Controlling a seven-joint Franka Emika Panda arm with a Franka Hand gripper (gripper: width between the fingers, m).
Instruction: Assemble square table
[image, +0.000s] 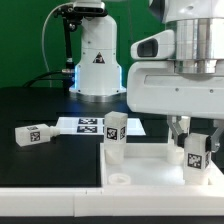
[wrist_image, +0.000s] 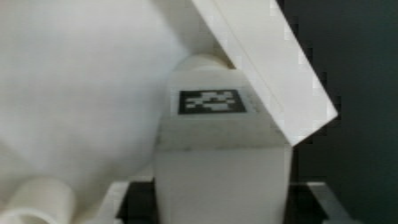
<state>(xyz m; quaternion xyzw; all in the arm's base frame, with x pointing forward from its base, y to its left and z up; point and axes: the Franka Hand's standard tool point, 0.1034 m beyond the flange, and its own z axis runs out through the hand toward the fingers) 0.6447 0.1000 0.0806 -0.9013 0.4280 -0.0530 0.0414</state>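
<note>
The square table top (image: 150, 165) lies white along the front of the exterior view, with a round corner socket (image: 118, 178) showing. One tagged leg (image: 115, 133) stands upright at its far corner. My gripper (image: 196, 150) is over the top's right part, shut on another upright tagged leg (image: 196, 156). In the wrist view that leg (wrist_image: 217, 140) fills the middle between my fingers (wrist_image: 125, 198), with the top's raised rim (wrist_image: 267, 60) slanting behind it. A third leg (image: 32, 135) lies on the black table at the exterior view's left.
The marker board (image: 84, 124) lies flat behind the standing leg. The arm's white base (image: 95, 60) stands at the back. A white rail (image: 50, 195) runs along the front edge at the exterior view's left.
</note>
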